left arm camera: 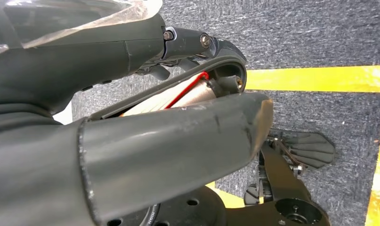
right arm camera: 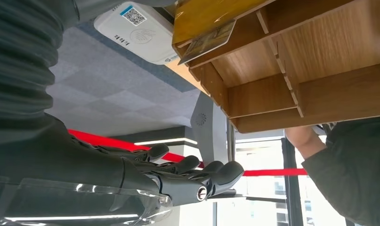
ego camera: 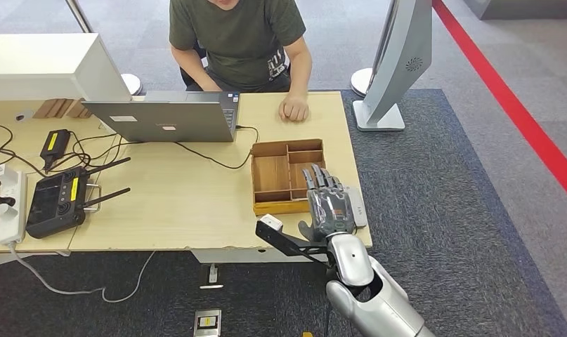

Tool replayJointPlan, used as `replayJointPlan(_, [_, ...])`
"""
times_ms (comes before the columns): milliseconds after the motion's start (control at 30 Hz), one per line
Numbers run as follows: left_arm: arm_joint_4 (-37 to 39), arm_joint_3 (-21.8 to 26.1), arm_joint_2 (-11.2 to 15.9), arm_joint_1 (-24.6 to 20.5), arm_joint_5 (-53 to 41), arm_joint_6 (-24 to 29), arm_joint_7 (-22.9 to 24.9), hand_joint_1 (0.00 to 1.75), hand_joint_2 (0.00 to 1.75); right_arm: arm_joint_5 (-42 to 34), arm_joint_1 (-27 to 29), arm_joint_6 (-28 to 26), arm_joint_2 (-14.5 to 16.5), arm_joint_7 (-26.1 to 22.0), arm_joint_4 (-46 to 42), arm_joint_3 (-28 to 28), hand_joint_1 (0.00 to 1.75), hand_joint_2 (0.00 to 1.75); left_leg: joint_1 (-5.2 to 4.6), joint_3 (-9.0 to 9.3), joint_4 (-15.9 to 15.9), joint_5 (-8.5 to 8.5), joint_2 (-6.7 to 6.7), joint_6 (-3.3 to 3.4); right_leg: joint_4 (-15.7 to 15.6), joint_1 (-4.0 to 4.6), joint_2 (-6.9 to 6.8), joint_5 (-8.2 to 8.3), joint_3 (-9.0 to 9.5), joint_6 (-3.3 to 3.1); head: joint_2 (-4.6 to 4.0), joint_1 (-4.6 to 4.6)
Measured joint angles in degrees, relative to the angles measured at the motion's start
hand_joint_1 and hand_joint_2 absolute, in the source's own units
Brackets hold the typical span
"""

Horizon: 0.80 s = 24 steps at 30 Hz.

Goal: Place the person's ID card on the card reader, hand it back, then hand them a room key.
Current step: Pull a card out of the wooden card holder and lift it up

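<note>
- Right hand hovered flat over the near right corner of the wooden tray, fingers stretched out and apart, holding nothing.
- White card reader lay on the bench just right of the tray, partly hidden under the hand in head view.
- A card sat in the tray's near compartment, leaning over its edge, seen from the right wrist; cannot tell whether it was the ID or a room key.
- Left hand hung down by the floor; its fingers were open.
- Person sat at the far side, fist resting on the bench, well apart from the robot's hand.
- Likely step: picking a card from the tray. To do it well, lower fingertips onto the raised card edge, pinch between thumb and finger, lift straight, avoid bumping the tray wall or dragging the reader.
- Laptop and controller sat left, out of the way.
</note>
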Motion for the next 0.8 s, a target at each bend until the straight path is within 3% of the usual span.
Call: replayJointPlan(800, [0.0,0.4,0.0,0.0,-0.4,0.2,0.4,0.00,0.00,0.4,-1.2,1.3,1.6,0.2,3.3,0.6,0.00,1.75,0.00,0.00,0.0,0.00,0.00,0.00,0.0,0.00,0.00,0.00,0.00,0.00,-0.01,0.01])
